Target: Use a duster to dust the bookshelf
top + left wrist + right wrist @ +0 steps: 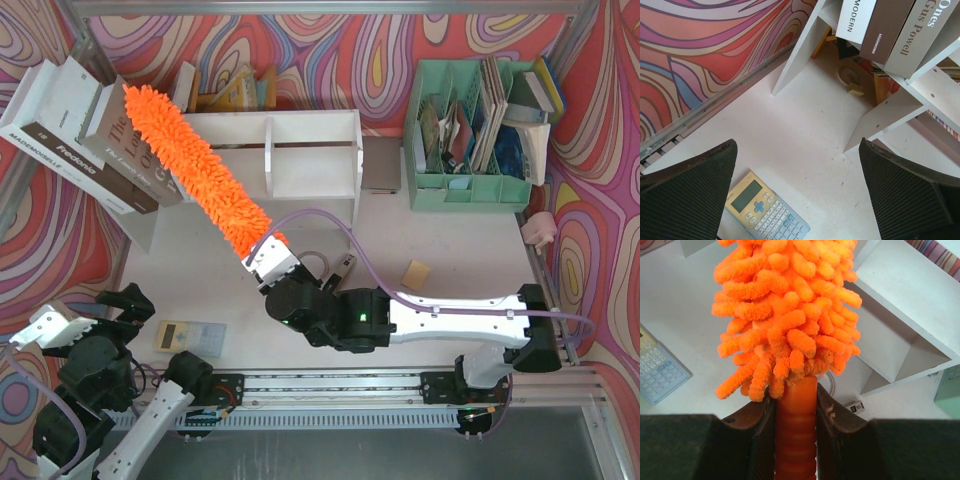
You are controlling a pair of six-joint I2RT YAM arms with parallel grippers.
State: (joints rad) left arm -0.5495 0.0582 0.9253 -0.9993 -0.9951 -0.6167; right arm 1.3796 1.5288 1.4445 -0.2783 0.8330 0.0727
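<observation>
Top external, right claw (268, 256) clasping duster (195, 165), seemingly across bookshelf (310, 125) edge

The right arm (450, 315) has a long white link between black, rounded joint housings. On one black housing a small green light (358, 318) shines. A thin cable (330, 222) of pale violet colour runs from its far end back to its base. The right gripper (266, 246) has a white, angular body, and its fingers (757, 435) are dark with brownish, scuffed inner edges. The left arm (150, 420) is also white and black. The left gripper (797, 145) has black fingers (690, 195) with a fine woven texture.
</observation>
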